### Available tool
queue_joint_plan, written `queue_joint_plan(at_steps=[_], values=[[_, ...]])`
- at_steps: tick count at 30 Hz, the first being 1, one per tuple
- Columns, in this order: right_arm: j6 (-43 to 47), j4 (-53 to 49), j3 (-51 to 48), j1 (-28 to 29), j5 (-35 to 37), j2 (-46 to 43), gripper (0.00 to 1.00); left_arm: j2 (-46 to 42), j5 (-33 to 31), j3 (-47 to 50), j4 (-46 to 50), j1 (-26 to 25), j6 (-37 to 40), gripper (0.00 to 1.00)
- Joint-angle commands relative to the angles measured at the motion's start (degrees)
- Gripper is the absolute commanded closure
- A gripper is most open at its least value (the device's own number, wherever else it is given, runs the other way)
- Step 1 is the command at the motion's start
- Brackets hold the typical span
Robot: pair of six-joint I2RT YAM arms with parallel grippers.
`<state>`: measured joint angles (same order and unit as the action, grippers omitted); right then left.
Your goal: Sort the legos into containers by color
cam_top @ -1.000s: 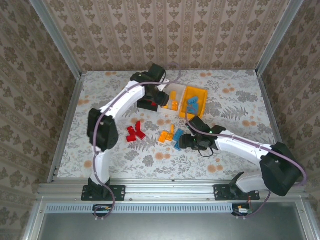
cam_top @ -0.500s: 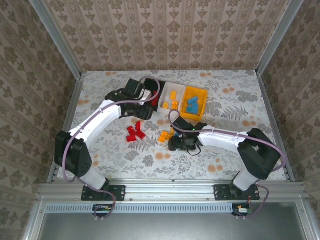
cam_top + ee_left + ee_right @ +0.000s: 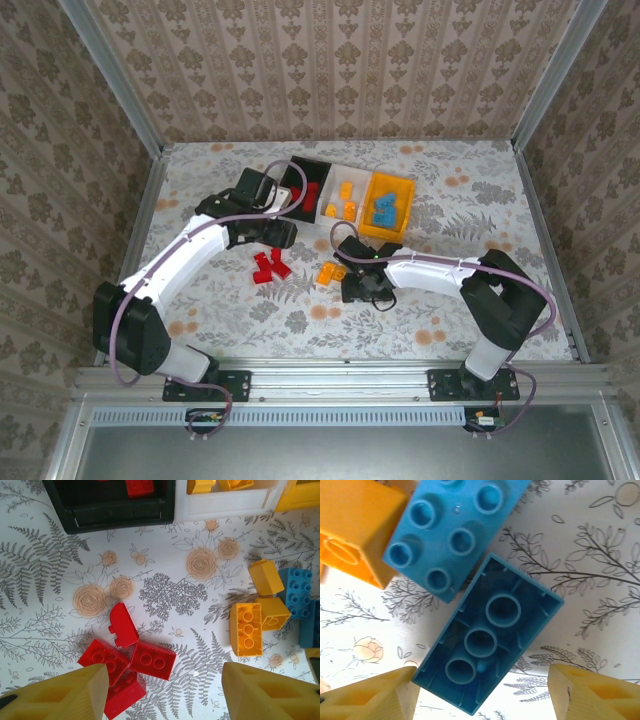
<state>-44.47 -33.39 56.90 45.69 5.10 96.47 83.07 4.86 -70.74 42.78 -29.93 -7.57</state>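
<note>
The left gripper (image 3: 281, 235) now sits back from the black plastic bin (image 3: 308, 163), baring the small red plastic bricks (image 3: 312, 190) inside, and hangs by the loose red bricks (image 3: 268, 265). The right gripper (image 3: 353, 284) has slid left over the blue plastic bricks (image 3: 485, 640).

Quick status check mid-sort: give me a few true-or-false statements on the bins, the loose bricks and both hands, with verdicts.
1. The black bin holds red bricks. True.
2. The blue brick between the right hand's fingers lies studs up. False: its hollow underside faces up.
3. The left hand grips a red brick. False: it is open above the red pile, holding nothing.
4. Orange bricks lie loose on the table. True.
</note>
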Motion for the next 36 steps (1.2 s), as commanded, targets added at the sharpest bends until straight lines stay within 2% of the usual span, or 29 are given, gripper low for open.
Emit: queue_joint_plan(at_steps=[1, 7, 12, 14, 17, 22, 31, 36], values=[[-1.6, -3.0, -1.3, -0.1, 4.0, -2.2, 0.33, -2.2, 1.4, 0.7, -0.9, 0.4, -1.2, 0.37], [-1.3, -0.5, -4.8, -0.9, 3.5, -5.2, 0.42, -2.6, 2.4, 1.4, -1.4, 0.4, -1.9, 0.36], [-1.4, 0.6, -5.0, -1.1, 3.2, -4.4, 0.54, -3.4, 2.9, 2.3, -1.4, 0.4, -2.6, 0.34], [-1.3, 1.0, -4.9, -1.1, 3.0, -4.0, 0.53, -3.9, 2.8, 2.9, -1.4, 0.4, -2.8, 0.34], [-0.9, 1.2, -4.5, -1.2, 3.0, -3.2, 0.46, -4.7, 2.7, 3.7, -1.2, 0.4, -3.0, 0.33], [0.1, 1.7, -4.0, -2.0, 2.9, -2.1, 0.45, -5.0, 2.5, 4.3, -1.4, 0.4, -3.5, 0.33], [2.4, 2.4, -3.6, -3.3, 2.4, -2.0, 0.60, -4.1, 3.1, 4.4, -1.6, 0.4, -3.9, 0.32], [2.2, 2.4, -4.6, -3.2, 2.2, -5.8, 0.67, -4.6, 3.7, 5.1, -1.9, 0.4, -4.1, 0.32]])
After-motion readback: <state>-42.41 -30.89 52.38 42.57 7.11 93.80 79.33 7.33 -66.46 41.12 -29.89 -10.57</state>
